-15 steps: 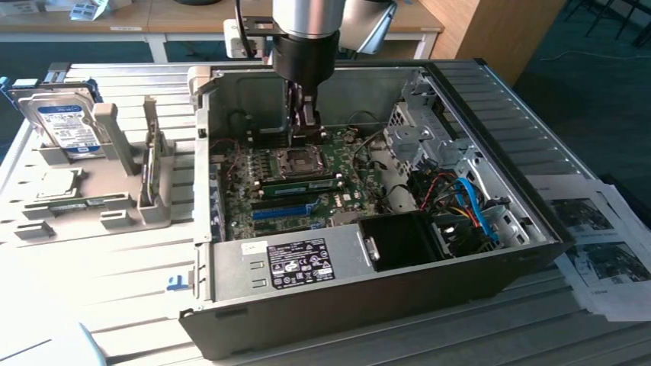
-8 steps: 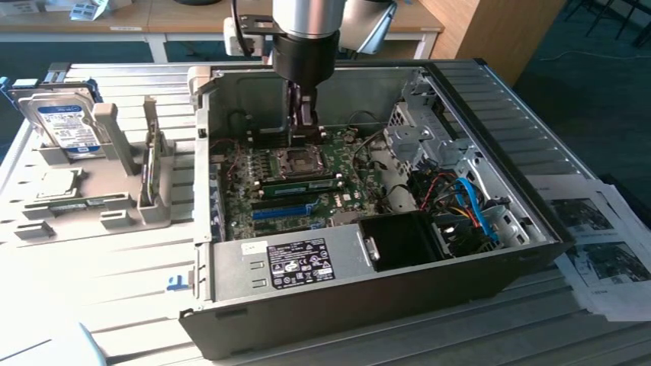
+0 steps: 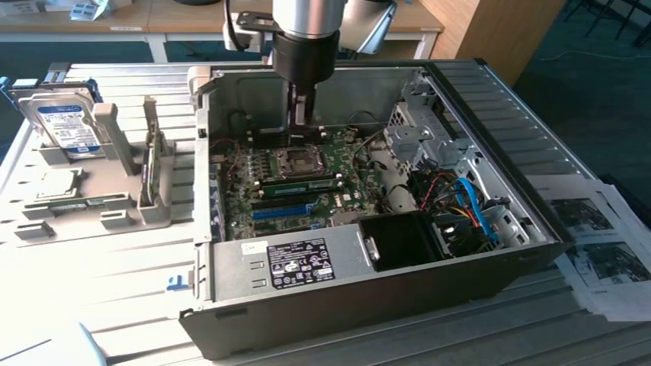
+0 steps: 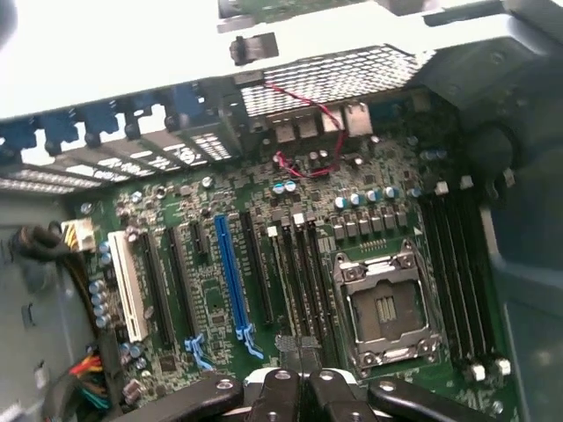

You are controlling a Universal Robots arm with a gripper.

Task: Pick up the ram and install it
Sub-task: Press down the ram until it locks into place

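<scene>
The tool [image 3: 300,122], a pair of dark fingers under the black-and-silver wrist, hangs inside the open grey metal computer case [image 3: 529,152], at about 12 o'clock from the square silver processor socket [image 3: 302,160] on the green motherboard [image 3: 244,198]. The fingers are closed together; nothing can be made out between them. One long green ram stick [image 3: 300,186] lies seated in a slot just at 6 o'clock of the socket. Off to the exterior view's left, on the pale slatted table [image 3: 91,290], a grey plastic holder [image 3: 72,210] carries a silver hard drive with a blue-white label [image 3: 63,126] (standing upright) and another thin board on edge [image 3: 149,171], at 9 o'clock from the case.

From the wrist, the tool [image 4: 301,380] shows its black fingers pressed shut, tips hovering over the dark memory slots [image 4: 299,272] beside the metal-framed processor socket [image 4: 385,303]. A blue expansion slot [image 4: 230,272] and a white one [image 4: 125,286] run parallel nearby.
</scene>
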